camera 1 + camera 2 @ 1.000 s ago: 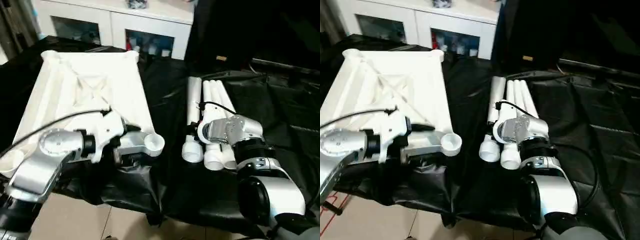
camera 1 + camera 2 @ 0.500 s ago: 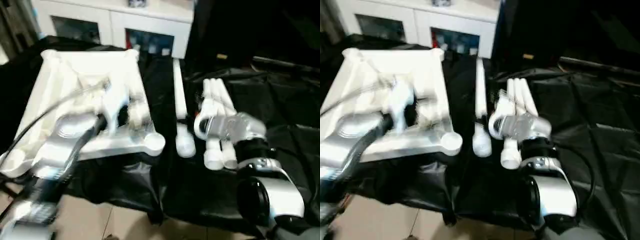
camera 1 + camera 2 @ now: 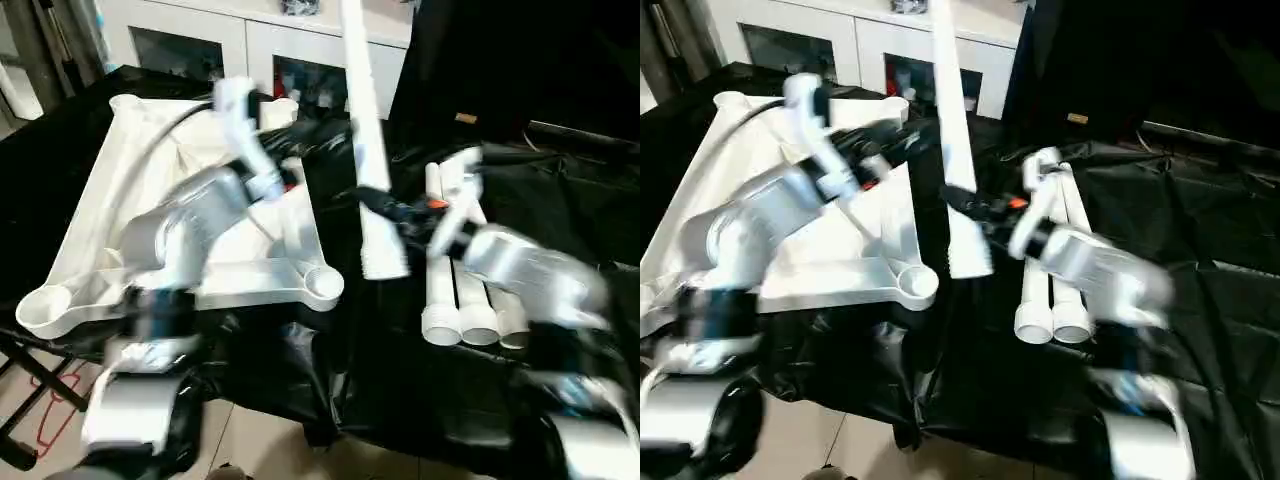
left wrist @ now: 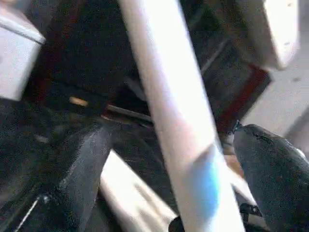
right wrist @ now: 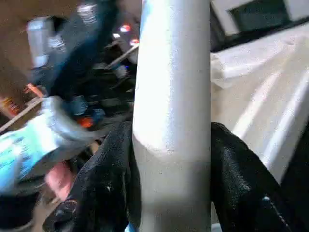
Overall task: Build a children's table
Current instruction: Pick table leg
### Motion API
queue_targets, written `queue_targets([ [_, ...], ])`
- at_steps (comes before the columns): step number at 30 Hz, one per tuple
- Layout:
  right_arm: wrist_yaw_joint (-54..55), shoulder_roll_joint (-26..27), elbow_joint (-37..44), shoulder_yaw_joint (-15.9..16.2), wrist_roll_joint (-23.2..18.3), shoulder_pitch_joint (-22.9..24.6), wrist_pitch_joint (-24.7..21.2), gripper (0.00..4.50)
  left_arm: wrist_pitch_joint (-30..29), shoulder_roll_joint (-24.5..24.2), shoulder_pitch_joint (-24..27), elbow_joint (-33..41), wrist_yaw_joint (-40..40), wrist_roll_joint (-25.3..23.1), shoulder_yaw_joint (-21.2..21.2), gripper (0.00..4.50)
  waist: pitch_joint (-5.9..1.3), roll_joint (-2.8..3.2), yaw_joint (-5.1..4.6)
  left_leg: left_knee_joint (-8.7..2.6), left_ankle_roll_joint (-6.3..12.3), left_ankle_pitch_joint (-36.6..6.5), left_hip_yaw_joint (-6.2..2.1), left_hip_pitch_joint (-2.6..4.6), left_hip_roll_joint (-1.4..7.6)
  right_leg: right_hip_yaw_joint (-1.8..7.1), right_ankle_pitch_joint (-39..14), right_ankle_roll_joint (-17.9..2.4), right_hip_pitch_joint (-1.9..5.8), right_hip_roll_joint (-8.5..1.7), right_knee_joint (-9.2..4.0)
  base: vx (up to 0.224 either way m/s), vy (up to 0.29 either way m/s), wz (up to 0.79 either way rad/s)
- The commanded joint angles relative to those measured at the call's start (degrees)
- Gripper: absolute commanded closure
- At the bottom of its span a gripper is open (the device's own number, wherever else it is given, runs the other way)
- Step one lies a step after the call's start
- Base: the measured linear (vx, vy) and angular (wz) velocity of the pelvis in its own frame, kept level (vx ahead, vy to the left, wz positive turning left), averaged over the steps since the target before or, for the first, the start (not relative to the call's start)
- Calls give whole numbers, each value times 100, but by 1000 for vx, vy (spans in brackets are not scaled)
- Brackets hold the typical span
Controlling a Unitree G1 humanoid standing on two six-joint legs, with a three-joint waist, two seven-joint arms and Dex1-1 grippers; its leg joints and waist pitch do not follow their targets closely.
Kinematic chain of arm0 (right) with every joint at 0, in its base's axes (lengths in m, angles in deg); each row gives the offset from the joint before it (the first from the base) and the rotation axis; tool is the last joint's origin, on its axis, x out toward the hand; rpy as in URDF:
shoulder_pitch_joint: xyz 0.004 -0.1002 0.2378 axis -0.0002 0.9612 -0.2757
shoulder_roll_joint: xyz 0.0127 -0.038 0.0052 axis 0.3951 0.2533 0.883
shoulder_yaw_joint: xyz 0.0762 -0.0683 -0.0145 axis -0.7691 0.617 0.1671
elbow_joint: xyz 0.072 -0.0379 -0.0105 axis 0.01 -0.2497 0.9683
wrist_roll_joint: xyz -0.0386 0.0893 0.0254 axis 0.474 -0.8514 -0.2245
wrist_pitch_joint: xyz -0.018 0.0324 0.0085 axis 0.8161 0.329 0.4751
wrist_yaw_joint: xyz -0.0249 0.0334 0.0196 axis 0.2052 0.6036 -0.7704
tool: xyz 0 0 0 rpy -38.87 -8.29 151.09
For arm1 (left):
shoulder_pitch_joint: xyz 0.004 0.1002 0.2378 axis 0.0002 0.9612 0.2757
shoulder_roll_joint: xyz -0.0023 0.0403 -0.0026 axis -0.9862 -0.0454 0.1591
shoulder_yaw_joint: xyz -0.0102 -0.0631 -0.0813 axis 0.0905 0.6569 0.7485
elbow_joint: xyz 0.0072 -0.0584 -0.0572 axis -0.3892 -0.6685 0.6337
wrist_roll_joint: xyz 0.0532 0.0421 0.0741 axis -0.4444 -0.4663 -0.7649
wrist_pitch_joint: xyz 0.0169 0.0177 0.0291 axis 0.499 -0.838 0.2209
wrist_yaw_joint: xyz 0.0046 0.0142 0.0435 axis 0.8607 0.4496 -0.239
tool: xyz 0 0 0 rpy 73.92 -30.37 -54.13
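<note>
While no brand, label or readable writing shows anywhere, the scene is easy to lay out around the table top (image 3: pixel 190 215): it lies ribbed underside up on a black sheet (image 3: pixel 560 215), a round corner socket (image 3: pixel 325 285) at each near corner. One white leg (image 3: pixel 365 150) is lifted nearly upright just beside that top's right edge, wide end down, above the sheet. Right gripper (image 5: pixel 169 183) is clamped on this leg, black fingers (image 5: pixel 108 181) pressed to both sides in the right wrist view. Left gripper (image 4: pixel 178 193) sits around the same leg higher up, but its fingers (image 4: pixel 270 169) stand apart from the tube with gaps on both sides, so spread, not gripping. Three more legs (image 3: pixel 470 300) lie side by side on the sheet, right of the top, wide ends toward the robot. White glass-door cabinet (image 3: pixel 250 45) stands behind the top. Left arm (image 3: pixel 185 225) crosses over the top and hides much of its ribbing; right arm (image 3: pixel 520 270) covers part of the lying legs. Both arms are blurred.
</note>
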Motion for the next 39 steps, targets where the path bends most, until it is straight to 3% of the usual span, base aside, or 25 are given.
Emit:
queue_targets([
  [1,-179,-112,277,70,-149,73,-39,266,-305,107,-159,49,-64,335,92,0,-409,48,31,-355,189,19,-43,-10,199,221,499,-1574,423,-412,-371,0,0,0],
  [5,-287,-186,502,178,-220,204,-75,266,-671,252,-160,334,-69,763,198,0,-403,48,31,-357,154,-11,-45,-2,203,218,373,-1571,408,-404,-392,0,0,0],
  [11,-383,-263,727,424,-208,297,-75,266,-722,342,-111,417,-161,762,119,0,-393,28,27,-362,208,41,-49,-7,210,220,336,-1465,406,-397,-405,0,0,0],
  [12,-373,-262,729,452,-192,293,-64,266,-676,351,-113,413,-232,719,113,27,-395,25,29,-361,207,55,-51,-7,209,218,327,-1453,405,-400,-407,0,0,0],
  [16,-356,-239,756,515,-196,282,-55,266,-676,383,-133,445,-370,815,204,37,-387,12,25,-365,165,-5,-52,-9,211,221,171,-1403,399,-403,-419,0,0,0],
  [17,-349,-234,761,525,-212,279,-58,266,-711,388,-140,454,-373,879,242,65,-385,16,27,-370,162,-5,-55,-6,214,220,164,-1400,396,-405,-420,0,0,0],
  [21,-341,-219,790,612,-267,283,-45,266,-850,343,-106,542,-251,1012,277,83,-383,20,27,-372,145,24,-56,-13,208,217,176,-1386,392,-403,-414,0,0,0],
  [22,-341,-216,788,619,-270,278,-42,266,-853,337,-93,566,-221,1023,265,110,-384,23,24,-373,150,31,-58,-10,213,215,195,-1382,388,-401,-413,0,0,0],
  [30,-293,-232,719,635,-270,227,10,266,-829,306,-96,565,-276,1116,266,168,-377,37,22,-380,112,-30,-58,-12,209,220,138,-1333,389,-401,-429,0,0,0],
  [39,-204,-282,724,649,-254,236,71,266,-729,295,-116,417,-424,960,271,244,-379,56,15,-385,69,-32,-64,-12,210,219,186,-1324,392,-397,-426,0,0,0],
])
